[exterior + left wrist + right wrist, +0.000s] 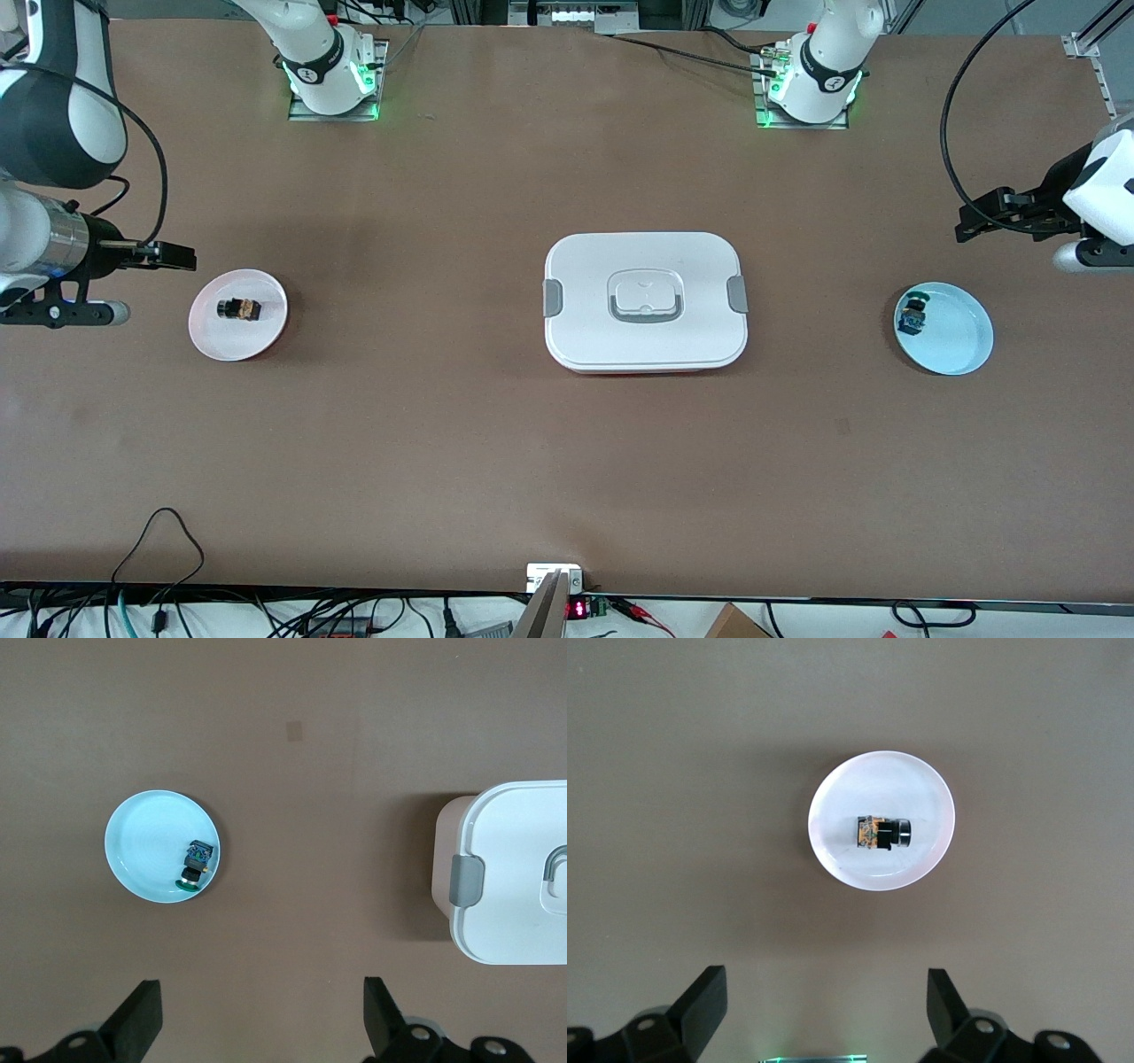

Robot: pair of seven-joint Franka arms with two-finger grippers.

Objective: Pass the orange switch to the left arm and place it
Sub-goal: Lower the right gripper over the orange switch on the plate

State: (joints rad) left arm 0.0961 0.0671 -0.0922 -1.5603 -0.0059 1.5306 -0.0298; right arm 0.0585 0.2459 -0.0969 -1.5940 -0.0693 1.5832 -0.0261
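Observation:
The orange switch (239,309) (881,833), black with an orange end, lies on its side on a pale pink plate (266,330) (877,780) toward the right arm's end of the table. My right gripper (188,257) (824,1003) hangs open and empty in the air beside that plate. The white box (645,266) (518,877), lid on and grey clips at its sides, sits mid-table between the two plates. My left gripper (964,229) (261,1010) hangs open and empty over the left arm's end of the table, near a light blue plate.
The light blue plate (961,332) (142,842) holds a small blue-and-green component (912,315) (195,865). The arm bases (332,75) (811,84) stand along the table's edge farthest from the front camera. Cables (164,540) lie at the nearest edge.

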